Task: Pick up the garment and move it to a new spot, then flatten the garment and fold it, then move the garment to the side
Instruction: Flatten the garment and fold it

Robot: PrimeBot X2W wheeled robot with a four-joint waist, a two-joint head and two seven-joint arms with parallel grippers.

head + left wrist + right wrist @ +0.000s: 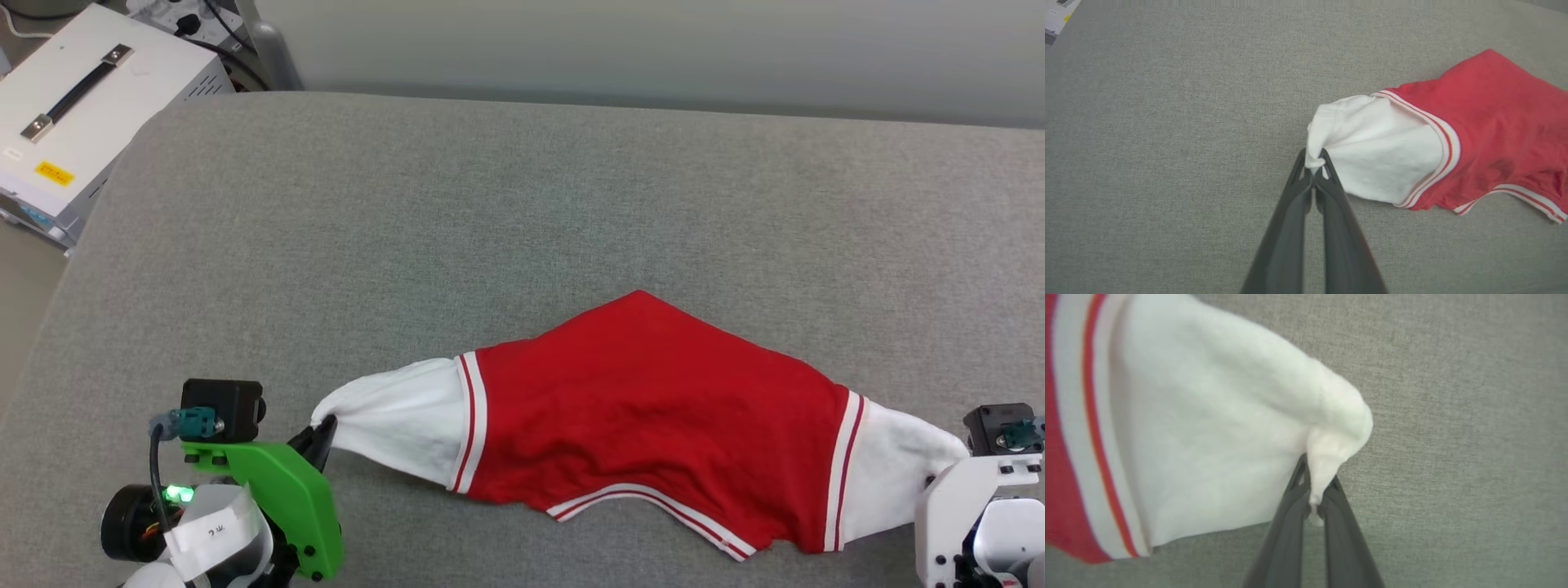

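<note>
Two grippers clamp the shirt [653,400] by its white sleeve tips: left gripper [1314,165] on the left sleeve, right gripper [1316,498] on the right. Its red body with striped trim lies stretched between them on the near gray cushion [490,204]. Far left, the yellow label [54,172] on a white box [90,106] is too small to read.

one high view and two close ones over a grey padded surface [522,204]
the surface is overlooked from above its near edge by the head view, facing forward and down. the wrist views are held low and very near, aimed along the left gripper [1314,165] and right gripper [1318,494]. the garment [653,392] is shared by all three.
</note>
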